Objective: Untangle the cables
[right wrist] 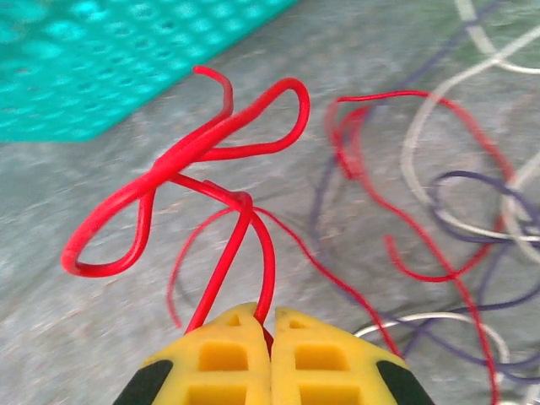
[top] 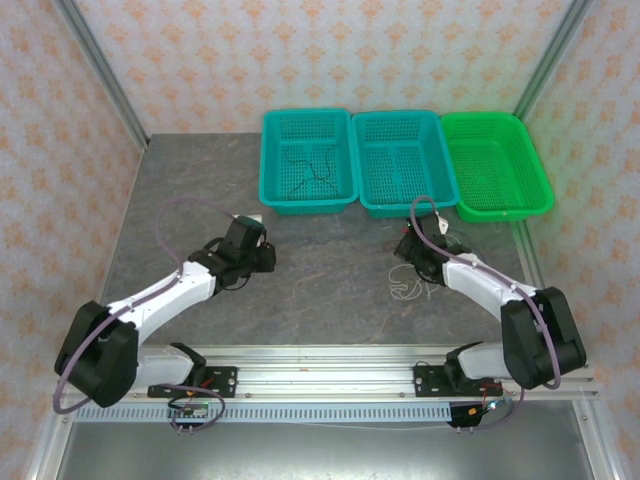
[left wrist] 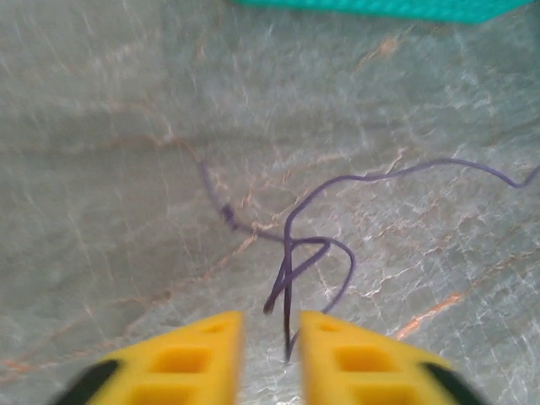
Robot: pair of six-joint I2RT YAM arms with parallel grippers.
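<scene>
Front-left of the middle teal basket [top: 405,206]: left fingers [left wrist: 202,353] narrowly apart, low over the counter [top: 330,290]. The purple cable [left wrist: 288,291] loops there, its end reaching into the gap, not visibly pinched. Another dark cable [top: 312,168] lies in the teal bin [top: 308,205] just left of the middle teal basket. Front-right of the middle teal basket: right fingers [right wrist: 245,359] pressed together on the red cable [right wrist: 211,143], its loops raised. The white cable [right wrist: 407,152] lies tangled on the counter just in front.
</scene>
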